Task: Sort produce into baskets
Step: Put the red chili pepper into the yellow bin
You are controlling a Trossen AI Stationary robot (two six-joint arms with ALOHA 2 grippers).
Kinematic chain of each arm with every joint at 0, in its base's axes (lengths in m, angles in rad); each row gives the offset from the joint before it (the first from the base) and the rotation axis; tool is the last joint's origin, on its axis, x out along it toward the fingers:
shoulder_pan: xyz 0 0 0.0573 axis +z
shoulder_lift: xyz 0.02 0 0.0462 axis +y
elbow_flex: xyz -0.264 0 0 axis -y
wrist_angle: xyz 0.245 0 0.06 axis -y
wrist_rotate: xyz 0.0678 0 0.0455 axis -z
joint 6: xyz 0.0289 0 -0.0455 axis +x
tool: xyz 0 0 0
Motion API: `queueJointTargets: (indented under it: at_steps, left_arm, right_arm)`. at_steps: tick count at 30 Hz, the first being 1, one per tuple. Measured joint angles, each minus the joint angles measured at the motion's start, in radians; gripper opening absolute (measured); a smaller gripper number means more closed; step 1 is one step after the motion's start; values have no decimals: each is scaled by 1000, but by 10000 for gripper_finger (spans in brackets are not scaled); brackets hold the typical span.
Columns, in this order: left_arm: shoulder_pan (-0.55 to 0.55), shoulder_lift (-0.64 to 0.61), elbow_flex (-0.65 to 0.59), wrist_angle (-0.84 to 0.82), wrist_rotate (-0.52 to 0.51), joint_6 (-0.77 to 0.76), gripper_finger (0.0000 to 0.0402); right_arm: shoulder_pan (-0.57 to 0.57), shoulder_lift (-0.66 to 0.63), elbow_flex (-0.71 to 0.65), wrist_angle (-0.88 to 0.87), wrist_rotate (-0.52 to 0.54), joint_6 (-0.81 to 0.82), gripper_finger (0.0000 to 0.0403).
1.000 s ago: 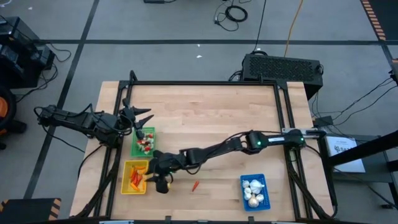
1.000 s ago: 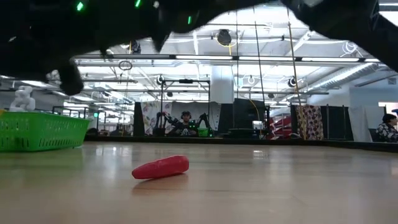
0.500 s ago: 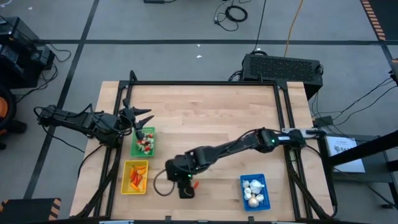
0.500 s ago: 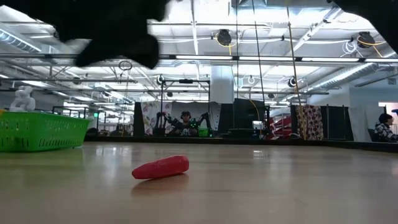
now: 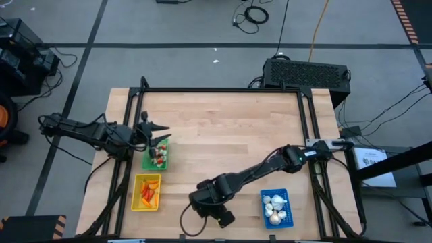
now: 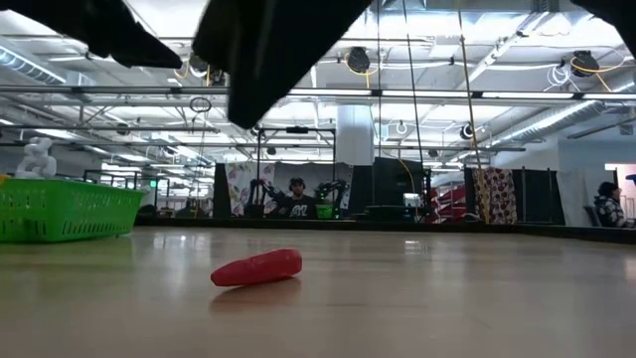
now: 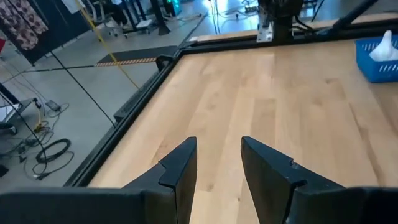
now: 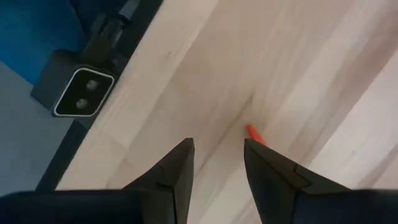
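A small red pepper-like piece point(image 6: 256, 267) lies on its side on the bare table near the front edge. In the right wrist view it point(image 8: 255, 135) shows just past one fingertip. In the high view my right arm hides it. My right gripper point(image 8: 217, 149) is open and empty, above the table near the front edge point(image 5: 223, 217). My left gripper point(image 7: 217, 146) is open and empty, over the green basket point(image 5: 156, 155) at the left. The yellow basket point(image 5: 147, 191) holds orange and red pieces. The blue basket point(image 5: 275, 207) holds white bulbs.
A small camera box point(image 8: 78, 93) sits at the table's front edge, close to my right gripper. A black frame rail point(image 5: 223, 90) runs around the table. The middle and far part of the wooden top point(image 5: 229, 128) is bare.
My right gripper has swung from beside the yellow basket toward the table's right and near edge, and now stands over the red piece. The red piece has stayed where it was.
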Motion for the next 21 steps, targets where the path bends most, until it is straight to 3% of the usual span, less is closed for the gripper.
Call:
queueJointTargets:
  at_steps: [7,21]
  left_arm:
    - [0,34,0,22,2,2,135]
    - [0,61,0,55,20,24,135]
  right_arm:
    - [5,39,-1,13,155,-36,132]
    - [-3,61,0,2,159,-19,132]
